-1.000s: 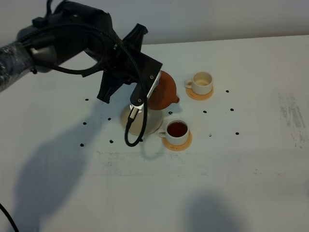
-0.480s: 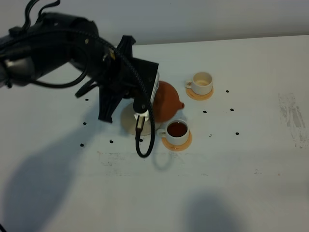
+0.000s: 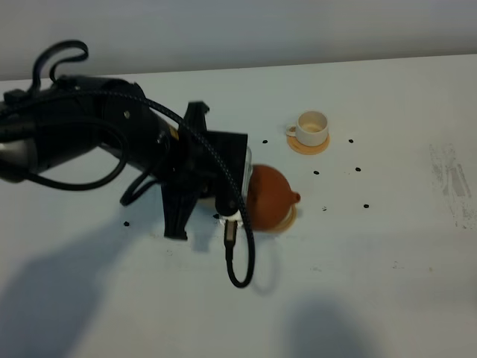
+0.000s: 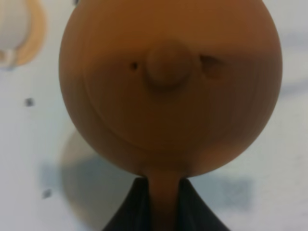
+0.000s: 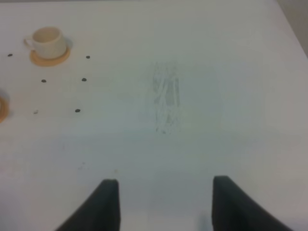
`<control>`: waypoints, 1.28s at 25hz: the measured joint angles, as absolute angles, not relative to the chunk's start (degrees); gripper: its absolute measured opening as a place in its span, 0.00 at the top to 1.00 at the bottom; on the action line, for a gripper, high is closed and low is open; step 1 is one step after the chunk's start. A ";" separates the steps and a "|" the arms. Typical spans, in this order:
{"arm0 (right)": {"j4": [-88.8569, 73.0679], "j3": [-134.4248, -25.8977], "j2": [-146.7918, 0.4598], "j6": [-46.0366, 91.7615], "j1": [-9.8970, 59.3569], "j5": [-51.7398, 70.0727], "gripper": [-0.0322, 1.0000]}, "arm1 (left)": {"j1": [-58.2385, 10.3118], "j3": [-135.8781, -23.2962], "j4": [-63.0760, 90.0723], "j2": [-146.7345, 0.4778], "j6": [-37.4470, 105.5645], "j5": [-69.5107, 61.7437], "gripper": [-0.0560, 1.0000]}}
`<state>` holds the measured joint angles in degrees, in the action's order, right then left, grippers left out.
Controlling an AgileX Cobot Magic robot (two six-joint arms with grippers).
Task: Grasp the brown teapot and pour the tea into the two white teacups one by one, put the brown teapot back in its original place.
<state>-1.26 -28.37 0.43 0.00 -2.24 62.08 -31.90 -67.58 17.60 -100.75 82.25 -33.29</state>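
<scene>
The brown teapot point(image 3: 270, 197) hangs in my left gripper point(image 3: 240, 188) and covers the near white teacup in the exterior view, where only an edge of its orange coaster point(image 3: 291, 218) shows. In the left wrist view the teapot point(image 4: 168, 82) fills the frame, lid knob up, and the gripper point(image 4: 162, 187) is shut on its handle. A white teacup point(image 4: 10, 26) on its coaster sits at that frame's edge. The far teacup point(image 3: 312, 128) stands on its coaster, also in the right wrist view point(image 5: 46, 42). The original place is hidden under the arm. My right gripper point(image 5: 166, 202) is open and holds nothing.
The left arm point(image 3: 89, 149) and its looping cable point(image 3: 240, 261) spread over the left middle of the white table point(image 3: 387, 261). Small black dots point(image 3: 326, 208) mark the surface around the cups. A scuffed patch point(image 3: 451, 179) lies at the right.
The left arm has swung toward the table's front, carrying the teapot from above the beige disc to over the near cup, which is now covered. The right gripper has not moved.
</scene>
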 joint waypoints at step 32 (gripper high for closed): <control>-1.26 -28.37 0.43 0.00 -2.24 62.08 0.54 | -33.41 -59.29 22.43 -103.52 80.14 -28.92 0.85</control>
<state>-1.26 -28.37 0.43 0.00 -2.24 62.08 -33.41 -59.29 22.43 -103.52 80.14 -28.92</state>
